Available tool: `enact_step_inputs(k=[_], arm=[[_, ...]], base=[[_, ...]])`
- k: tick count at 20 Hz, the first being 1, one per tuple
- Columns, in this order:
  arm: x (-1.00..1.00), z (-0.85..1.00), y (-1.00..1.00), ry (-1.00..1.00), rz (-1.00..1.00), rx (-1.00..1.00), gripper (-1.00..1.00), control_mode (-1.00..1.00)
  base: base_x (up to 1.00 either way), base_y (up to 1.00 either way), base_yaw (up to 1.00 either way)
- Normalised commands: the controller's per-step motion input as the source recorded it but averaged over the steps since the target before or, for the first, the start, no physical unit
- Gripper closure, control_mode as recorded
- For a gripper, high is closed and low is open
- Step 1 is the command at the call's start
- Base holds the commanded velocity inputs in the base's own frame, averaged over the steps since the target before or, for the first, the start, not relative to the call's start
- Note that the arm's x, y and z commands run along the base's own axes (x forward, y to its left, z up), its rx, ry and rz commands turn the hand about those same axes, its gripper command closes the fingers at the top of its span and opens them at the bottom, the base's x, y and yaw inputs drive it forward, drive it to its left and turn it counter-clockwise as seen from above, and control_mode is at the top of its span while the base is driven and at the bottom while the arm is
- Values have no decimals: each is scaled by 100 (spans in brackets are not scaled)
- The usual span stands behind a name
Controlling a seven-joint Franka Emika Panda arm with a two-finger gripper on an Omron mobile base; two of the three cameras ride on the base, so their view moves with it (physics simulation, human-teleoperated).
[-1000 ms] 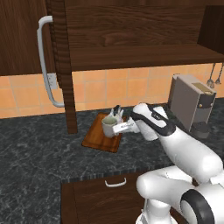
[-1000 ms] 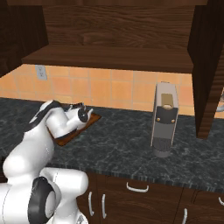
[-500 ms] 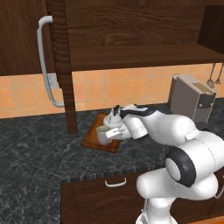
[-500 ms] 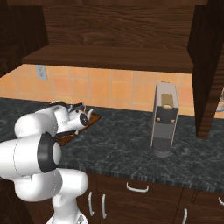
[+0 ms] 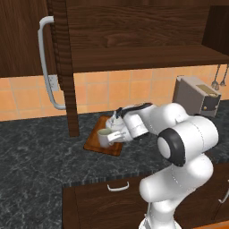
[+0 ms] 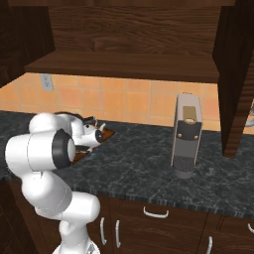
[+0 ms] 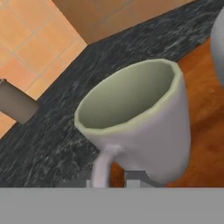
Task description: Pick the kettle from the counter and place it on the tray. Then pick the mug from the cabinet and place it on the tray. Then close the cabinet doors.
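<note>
My gripper (image 5: 117, 135) clamps the pale grey green-lined mug (image 5: 105, 137) by its handle, over the reddish wooden tray's (image 5: 95, 145) front edge | kettle (image 7: 218, 39) apparently on tray | remaining: release mug, close dark wood cabinet doors (image 5: 27, 53)

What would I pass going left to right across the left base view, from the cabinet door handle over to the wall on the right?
Cabinet door handle → mug on the tray → gripper shut on the mug's handle → boxy grey-brown appliance → hanging utensils.
</note>
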Motion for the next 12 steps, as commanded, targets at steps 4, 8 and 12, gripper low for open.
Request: enact_step_inputs(k=[4,8,12], arm=[[28,-24,8,-4,0,0,100,-100],[13,-26,5,-1,0,-1,100,-100],[9,-19,2,0,0,-3,100,-100]], base=[[0,0,0],[0,0,0],[0,0,0]])
